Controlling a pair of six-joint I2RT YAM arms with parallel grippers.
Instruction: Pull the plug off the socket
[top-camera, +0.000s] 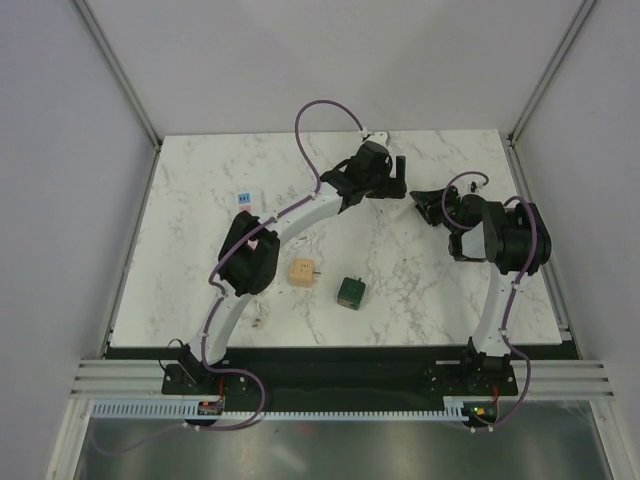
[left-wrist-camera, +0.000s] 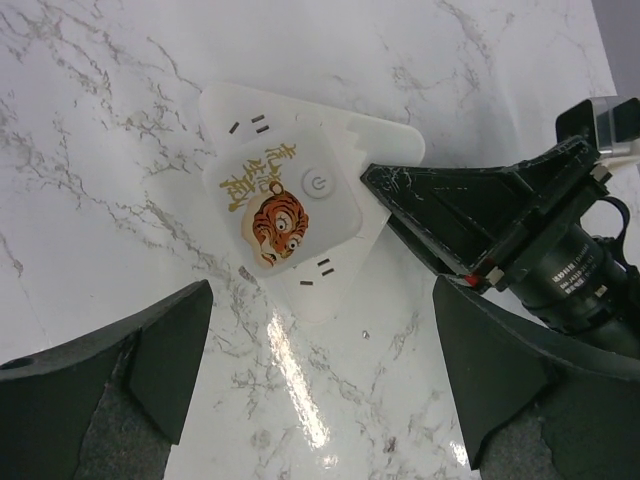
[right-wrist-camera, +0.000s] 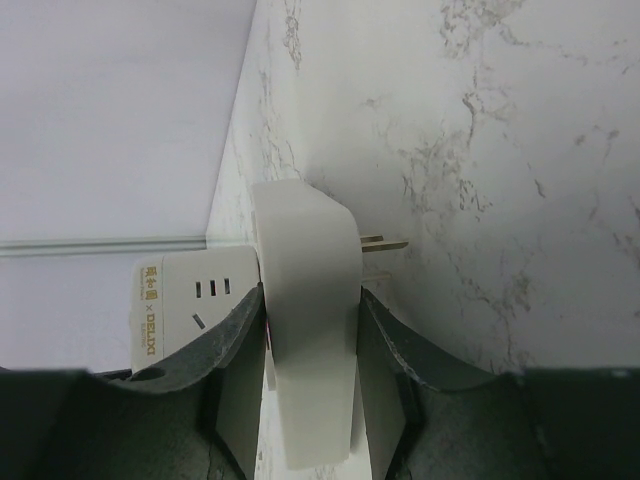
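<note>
Marble table (top-camera: 200, 290) is seen from above, with both arms reaching to its far side. The left gripper (top-camera: 392, 180) and the right gripper (top-camera: 425, 207) are brought close together there. What lies between them is too small to be told. Nearer the bases, a tan plug adapter and a green block (top-camera: 351, 292) are set apart from each other.

From the left wrist, the left jaws are seen spread wide above the marble. A white socket block (left-wrist-camera: 285, 195), printed with a tiger and a power button, lies flat beyond them. Its right edge is met by a finger of the right gripper.

From the right wrist, a white plug (right-wrist-camera: 305, 330) is clamped between the right fingers (right-wrist-camera: 385, 350). Its two metal prongs (right-wrist-camera: 385, 243) are bare and pointed out over the marble. The socket block is seen just beside the left finger, its slots exposed.
</note>
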